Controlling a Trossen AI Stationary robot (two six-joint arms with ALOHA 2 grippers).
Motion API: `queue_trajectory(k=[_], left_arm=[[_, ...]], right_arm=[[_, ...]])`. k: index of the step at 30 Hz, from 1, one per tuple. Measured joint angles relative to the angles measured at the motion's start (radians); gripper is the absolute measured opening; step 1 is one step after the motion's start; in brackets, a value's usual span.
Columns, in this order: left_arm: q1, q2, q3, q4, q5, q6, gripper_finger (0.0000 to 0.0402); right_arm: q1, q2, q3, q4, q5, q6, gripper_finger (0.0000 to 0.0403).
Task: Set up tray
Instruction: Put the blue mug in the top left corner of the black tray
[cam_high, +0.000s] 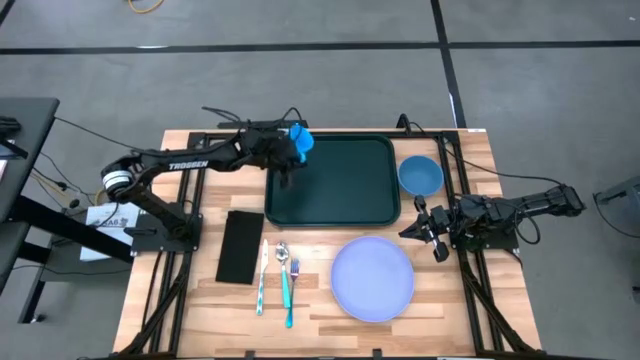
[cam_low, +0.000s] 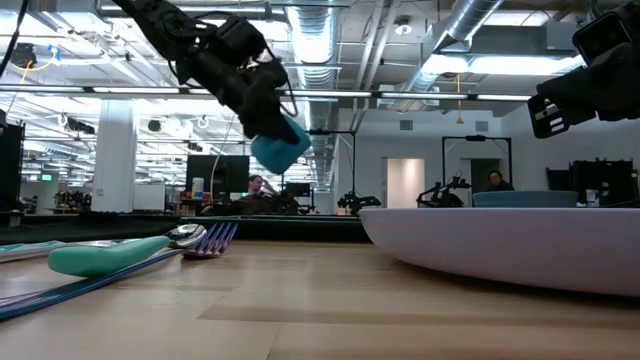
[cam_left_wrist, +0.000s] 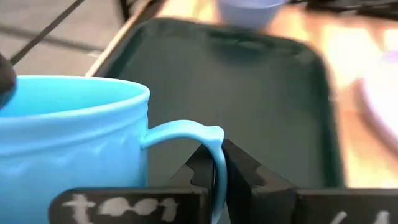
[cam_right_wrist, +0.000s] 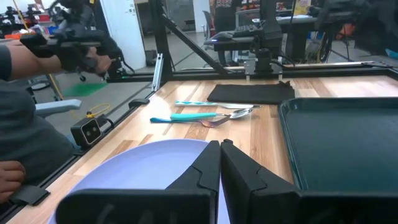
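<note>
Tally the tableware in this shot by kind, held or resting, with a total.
Tray: 1
Plate: 1
Bowl: 1
Blue mug, held by its handle in the left claw: 1
Napkin: 1
Utensils: 3
Total: 8

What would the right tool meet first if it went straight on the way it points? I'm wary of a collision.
Probably nothing close by: the shut right tool aims nearly level, well above the lavender plate, toward the cutlery beyond. Depth is unclear, but it should pass above that too.

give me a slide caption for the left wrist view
Left gripper shut on the handle of a light blue plastic cup, held above the dark green rectangular tray.
</note>
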Motion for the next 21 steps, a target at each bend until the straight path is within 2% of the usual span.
queue_trajectory(k=[3, 6, 11, 16, 18, 21], left_arm=[[-0.010, 0.000, -0.015, 0.055, 0.059, 0.017, 0.0004], [-0.017, 0.000, -0.027, 0.089, 0.066, 0.022, 0.0004], [-0.013, 0.000, -0.028, 0.079, -0.061, 0.024, 0.0009], [-0.005, 0.001, -0.028, 0.079, -0.076, 0.036, 0.0008], [-0.006, 0.015, -0.028, 0.093, -0.057, 0.043, 0.0006], [-0.016, 0.045, -0.028, 0.127, 0.035, 0.076, 0.0004]], right_arm=[[0.000, 0.000, 0.000, 0.000, 0.000, 0.000, 0.0005], [0.000, 0.000, 0.000, 0.000, 0.000, 0.000, 0.0005], [0.000, 0.000, 0.000, 0.000, 0.000, 0.000, 0.0005], [0.000, 0.000, 0.000, 0.000, 0.000, 0.000, 0.0005], [0.000, 0.000, 0.000, 0.000, 0.000, 0.000, 0.0005], [0.000, 0.000, 0.000, 0.000, 0.000, 0.000, 0.0005]])
